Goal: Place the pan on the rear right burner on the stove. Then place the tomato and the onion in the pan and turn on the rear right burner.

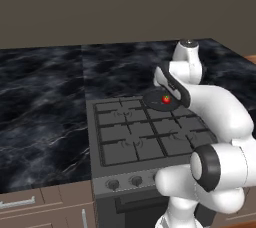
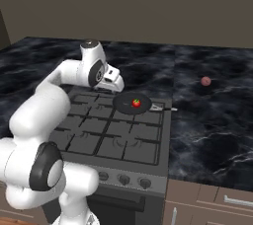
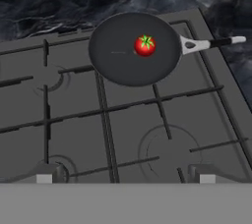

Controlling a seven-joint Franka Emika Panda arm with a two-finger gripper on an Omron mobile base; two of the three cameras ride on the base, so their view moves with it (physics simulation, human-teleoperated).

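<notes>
Hand view: glossy round tomato (image 3: pixel 144 45) in matte circular pan (image 3: pixel 118 58).

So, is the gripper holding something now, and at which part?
Nothing is held: the gripper is open above the stove, clear of the pan.

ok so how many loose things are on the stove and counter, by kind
pan: 1, on the rear right burner of the stove
tomato: 1, in the pan
onion: 1, on the counter right of the stove
total: 3
</notes>
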